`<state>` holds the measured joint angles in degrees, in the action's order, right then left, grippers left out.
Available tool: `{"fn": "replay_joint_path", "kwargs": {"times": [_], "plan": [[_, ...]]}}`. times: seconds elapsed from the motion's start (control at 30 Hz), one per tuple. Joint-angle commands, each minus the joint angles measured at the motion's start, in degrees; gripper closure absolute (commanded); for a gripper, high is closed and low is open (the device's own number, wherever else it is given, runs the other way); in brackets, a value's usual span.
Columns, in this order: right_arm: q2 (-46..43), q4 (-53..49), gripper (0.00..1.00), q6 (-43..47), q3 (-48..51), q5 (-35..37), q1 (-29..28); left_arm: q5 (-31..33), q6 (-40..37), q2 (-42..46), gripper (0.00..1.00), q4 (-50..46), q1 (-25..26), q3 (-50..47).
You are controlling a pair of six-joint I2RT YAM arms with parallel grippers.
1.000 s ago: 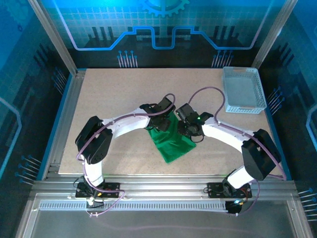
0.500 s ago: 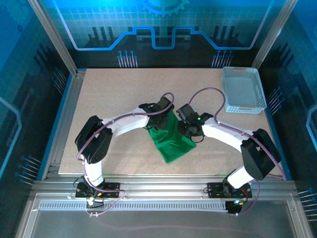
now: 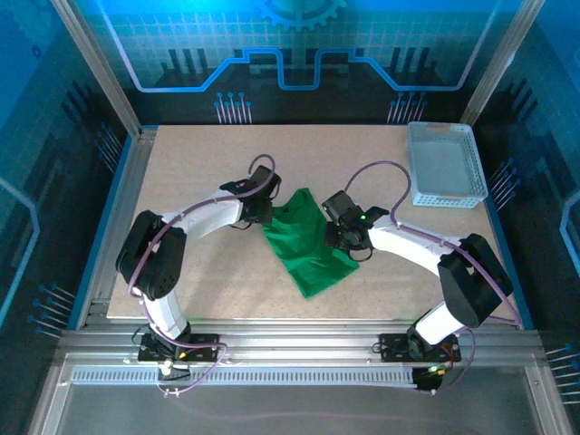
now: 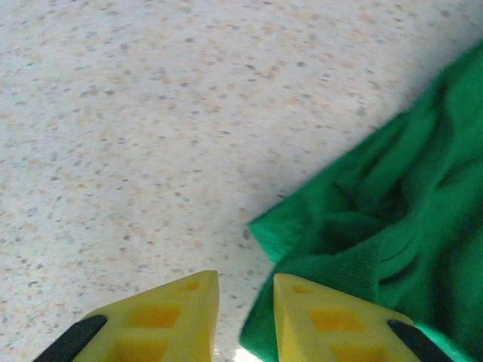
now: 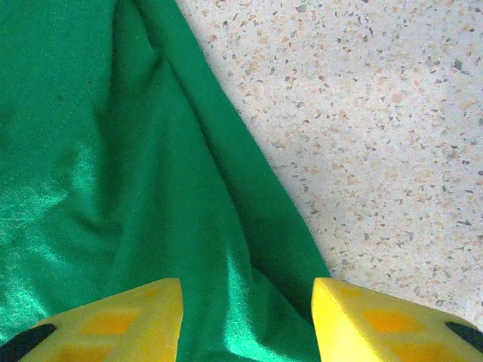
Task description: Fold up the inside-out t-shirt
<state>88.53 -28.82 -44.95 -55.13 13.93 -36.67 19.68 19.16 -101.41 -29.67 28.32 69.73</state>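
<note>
The inside-out t-shirt (image 3: pixel 308 249) is a bright green bundle at the table's centre, with creases running through it. My left gripper (image 3: pixel 265 216) is at its upper left edge. In the left wrist view the yellow fingers (image 4: pixel 173 317) stand close together around the gripper's middle (image 4: pixel 246 302), with bare table and a bit of the green cloth (image 4: pixel 392 226) showing in the narrow gap. My right gripper (image 3: pixel 337 237) rests on the shirt's right side. In the right wrist view this gripper (image 5: pixel 247 317) is open, its fingers wide apart over a raised fold of the cloth (image 5: pixel 113 151).
A white mesh basket (image 3: pixel 444 165) stands at the back right corner of the speckled table (image 3: pixel 199 163). Aluminium frame rails run along the table's left, right and near sides.
My left gripper has partly closed and moved left to the shirt's edge. The right gripper has stayed on the shirt.
</note>
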Motion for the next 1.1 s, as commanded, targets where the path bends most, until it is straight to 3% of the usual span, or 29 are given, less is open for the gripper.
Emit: {"fn": "replay_joint_path", "kwargs": {"times": [0.0, 0.27, 0.37, 0.67, 0.93, 1.07], "plan": [[1.11, 0.43, 0.5, 0.34, -0.4, -0.4, 0.36, -0.55, 3.41, 2.69, 0.72, 0.62, -0.87, -1.48], [3.22, 0.87, 0.49, 3.28, -2.31, -1.62, 0.48, -10.69, 1.46, 3.55, 0.53, 7.15, -0.25, -3.97], [5.22, -0.09, 0.49, 2.75, -3.01, -1.48, 0.54, -10.62, 2.74, 0.96, 0.51, 7.16, -0.93, -3.02], [6.65, 3.55, 0.52, 4.34, 1.25, -5.42, 3.18, -12.32, 6.18, -5.37, 0.73, 9.43, -6.38, -1.1], [3.04, 2.29, 0.86, 5.23, 3.57, -5.83, 3.13, -15.78, 7.38, -7.07, 0.92, 10.86, -8.15, -0.08], [1.27, 0.55, 0.94, 5.0, 4.19, -4.78, 3.09, -16.34, 7.49, -7.97, 0.96, 10.94, -8.32, 0.27]]}}
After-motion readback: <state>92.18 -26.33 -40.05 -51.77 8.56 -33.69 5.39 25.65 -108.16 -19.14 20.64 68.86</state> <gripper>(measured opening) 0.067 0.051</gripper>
